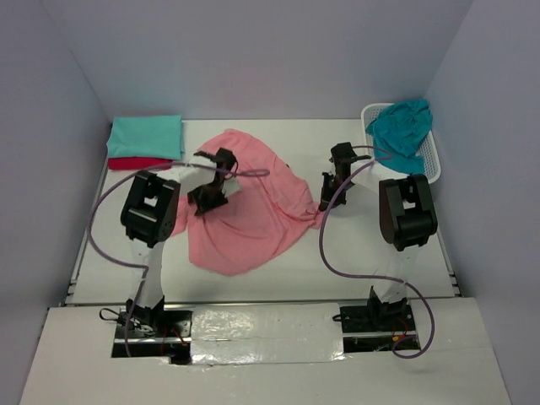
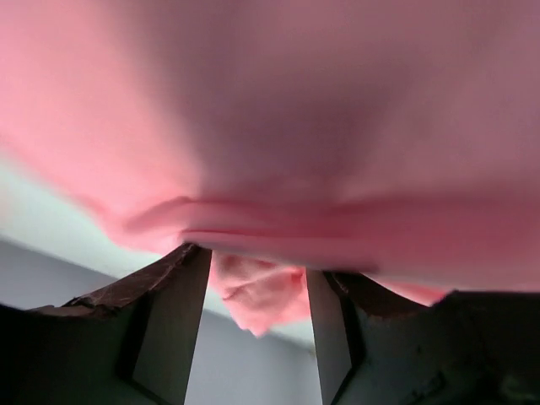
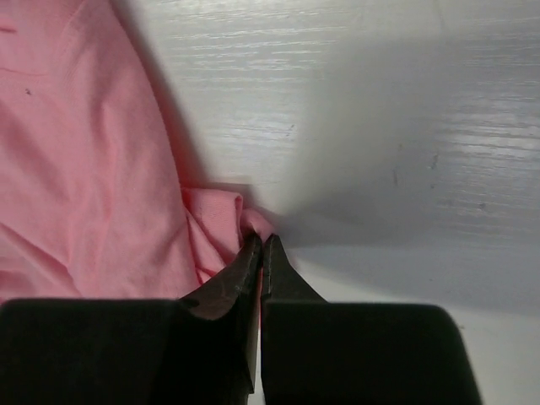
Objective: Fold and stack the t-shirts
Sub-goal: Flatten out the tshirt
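A salmon pink t-shirt (image 1: 253, 215) lies spread over the middle of the table. My left gripper (image 1: 205, 201) is at its left part. In the left wrist view its jaws stand partly apart, and a wad of pink cloth (image 2: 261, 291) is bunched across the gap; more cloth drapes over the tips. My right gripper (image 1: 325, 202) is shut on the shirt's right edge (image 3: 221, 215), low over the table. A folded mint-teal t-shirt (image 1: 145, 135) rests on a red t-shirt (image 1: 135, 163) at the back left. A teal-blue t-shirt (image 1: 403, 126) sits crumpled in the basket.
A white lattice basket (image 1: 432, 164) stands at the back right corner. Grey walls close in the table on three sides. Purple cables (image 1: 333, 253) loop from both arms over the table.
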Controlling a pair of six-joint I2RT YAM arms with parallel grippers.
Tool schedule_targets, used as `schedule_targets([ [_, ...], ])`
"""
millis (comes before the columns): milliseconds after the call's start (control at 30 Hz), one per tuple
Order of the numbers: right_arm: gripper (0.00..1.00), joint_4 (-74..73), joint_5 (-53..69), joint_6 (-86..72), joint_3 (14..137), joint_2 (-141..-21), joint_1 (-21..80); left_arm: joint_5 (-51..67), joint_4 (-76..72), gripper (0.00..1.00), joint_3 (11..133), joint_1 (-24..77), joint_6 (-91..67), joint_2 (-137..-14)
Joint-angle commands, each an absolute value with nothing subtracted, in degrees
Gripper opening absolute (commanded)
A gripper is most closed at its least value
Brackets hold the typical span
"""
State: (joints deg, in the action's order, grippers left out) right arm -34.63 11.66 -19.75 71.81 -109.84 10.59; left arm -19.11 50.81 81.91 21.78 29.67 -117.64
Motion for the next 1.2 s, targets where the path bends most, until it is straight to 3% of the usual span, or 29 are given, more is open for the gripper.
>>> schedule_targets([
  [0,0.00,-30.95,16.60,-21.18,67.00,-106.54,9.85,-20.21,30.31,0.63,96.72,20.65,26.72,-130.38],
  [33,0.00,-30.15,17.48,-21.79,65.58,-105.48,9.84,-20.04,31.89,0.64,105.47,20.65,26.98,-132.69],
  [133,0.00,-27.08,20.47,-24.51,61.09,-101.26,9.93,-21.35,35.76,0.67,116.85,20.65,27.33,-138.51],
  [300,0.01,-25.22,21.89,-25.76,58.62,-96.86,9.93,-23.03,33.22,0.74,113.65,20.65,26.64,-129.05],
  [367,0.09,-26.36,20.05,-24.53,58.97,-94.76,10.02,-19.53,33.75,0.74,108.30,20.65,26.28,-119.69],
  [400,0.25,-28.80,18.21,-23.91,59.50,-93.88,10.11,-17.95,33.75,0.73,105.93,20.65,27.06,-115.88],
  [467,0.37,-31.45,11.10,-22.59,59.94,-91.51,10.11,-11.89,33.14,0.70,96.19,20.74,29.17,-104.93],
  [600,0.39,-35.50,6.42,-22.06,58.28,-89.21,10.20,-10.10,34.27,0.41,74.25,23.81,38.20,-91.34],
  [667,0.38,-35.16,8.96,-22.76,56.96,-88.86,10.54,-13.34,34.19,0.39,67.45,27.85,39.20,-87.21],
  [767,0.40,-32.70,11.85,-24.51,54.06,-89.73,12.91,-13.80,31.05,0.53,58.11,32.07,36.58,-85.52],
  [867,0.47,-30.76,12.84,-24.96,55.53,-94.21,16.08,-14.85,26.91,0.62,56.77,32.78,32.63,-88.23],
  [1167,0.66,-33.22,1.67,-23.56,63.89,-103.35,17.58,-13.53,23.03,0.65,56.09,32.78,28.48,-96.15],
])
